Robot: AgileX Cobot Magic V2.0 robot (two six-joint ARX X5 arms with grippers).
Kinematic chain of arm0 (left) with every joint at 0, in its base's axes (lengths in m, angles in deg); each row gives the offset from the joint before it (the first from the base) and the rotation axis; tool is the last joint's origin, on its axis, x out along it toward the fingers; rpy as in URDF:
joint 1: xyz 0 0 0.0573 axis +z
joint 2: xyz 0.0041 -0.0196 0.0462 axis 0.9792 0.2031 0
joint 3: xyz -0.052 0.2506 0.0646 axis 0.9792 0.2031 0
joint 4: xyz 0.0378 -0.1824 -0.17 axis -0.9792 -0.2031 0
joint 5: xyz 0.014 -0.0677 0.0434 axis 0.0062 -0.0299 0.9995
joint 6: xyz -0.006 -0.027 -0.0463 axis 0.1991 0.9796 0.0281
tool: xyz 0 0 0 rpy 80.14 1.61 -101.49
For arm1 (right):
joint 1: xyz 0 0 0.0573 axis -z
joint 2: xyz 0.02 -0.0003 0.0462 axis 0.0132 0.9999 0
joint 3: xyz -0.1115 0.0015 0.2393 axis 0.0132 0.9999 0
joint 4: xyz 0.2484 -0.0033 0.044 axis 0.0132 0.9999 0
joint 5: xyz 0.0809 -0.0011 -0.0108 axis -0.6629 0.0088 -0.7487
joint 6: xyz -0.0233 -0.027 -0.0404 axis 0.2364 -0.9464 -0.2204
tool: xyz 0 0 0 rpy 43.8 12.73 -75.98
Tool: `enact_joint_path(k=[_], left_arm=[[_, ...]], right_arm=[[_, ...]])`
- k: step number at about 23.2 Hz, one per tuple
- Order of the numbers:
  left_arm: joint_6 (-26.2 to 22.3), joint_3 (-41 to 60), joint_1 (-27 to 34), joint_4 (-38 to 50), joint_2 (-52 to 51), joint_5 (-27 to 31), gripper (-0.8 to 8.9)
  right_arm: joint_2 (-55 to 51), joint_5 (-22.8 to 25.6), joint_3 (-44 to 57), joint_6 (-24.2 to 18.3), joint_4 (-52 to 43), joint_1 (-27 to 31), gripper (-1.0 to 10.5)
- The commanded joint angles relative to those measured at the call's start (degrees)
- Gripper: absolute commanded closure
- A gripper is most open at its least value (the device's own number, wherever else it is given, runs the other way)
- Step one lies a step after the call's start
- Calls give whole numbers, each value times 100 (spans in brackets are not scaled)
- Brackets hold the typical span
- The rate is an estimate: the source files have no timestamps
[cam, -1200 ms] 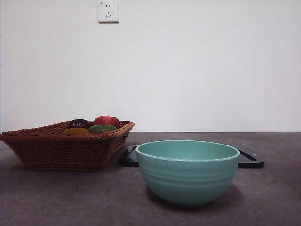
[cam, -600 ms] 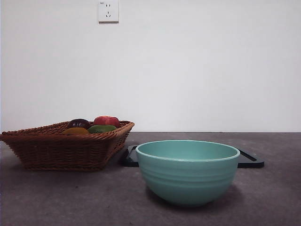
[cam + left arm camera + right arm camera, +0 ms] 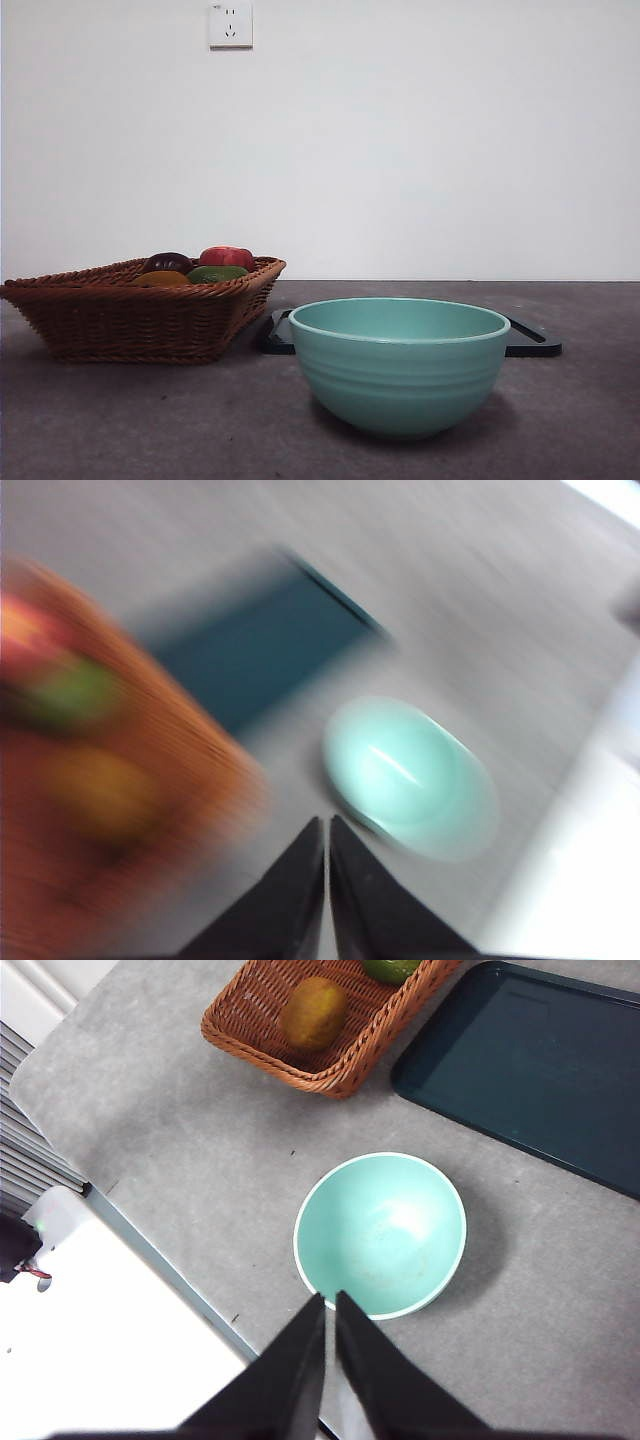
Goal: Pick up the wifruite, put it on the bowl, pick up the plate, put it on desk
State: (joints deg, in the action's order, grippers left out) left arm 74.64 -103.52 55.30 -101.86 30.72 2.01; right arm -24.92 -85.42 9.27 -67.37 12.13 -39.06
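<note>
While both arms hang above the tabletop (image 3: pixel 120 420):
Bowl (image 3: pixel 399 364): empty, upright, in front of the black tray (image 3: pixel 530 340).
Basket (image 3: pixel 130 310): beside the tray, holding fruit (image 3: pixel 226 257).
Left claw (image 3: pixel 327 825): closed, empty, view blurred.
Right claw (image 3: pixel 330 1305): closed, empty, above the bowl's rim.

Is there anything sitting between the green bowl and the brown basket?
No. In the right wrist view only bare grey desk lies between the bowl and the basket. The black tray sits off to the side.
</note>
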Motion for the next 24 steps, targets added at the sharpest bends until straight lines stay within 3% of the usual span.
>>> enact_joint_path(k=[1,3,7,11,24], left_arm=[[-284,197,713,1388,-546,63,806],[-369,879,1377,2828,-1215,173,806],[-356,2708,2197,4597,-2553,1725,806],[-341,3838,2450,4745,-3335,2328,806],[-317,5821,2570,4684,-4472,2337,806]], right_arm=[[22,-4,-90,-68,-61,-57,939],[22,-4,-90,-68,-61,-57,939],[22,-4,-90,-68,-61,-57,940],[22,-4,-90,-68,-61,-57,940],[22,-4,-90,-68,-61,-57,940]])
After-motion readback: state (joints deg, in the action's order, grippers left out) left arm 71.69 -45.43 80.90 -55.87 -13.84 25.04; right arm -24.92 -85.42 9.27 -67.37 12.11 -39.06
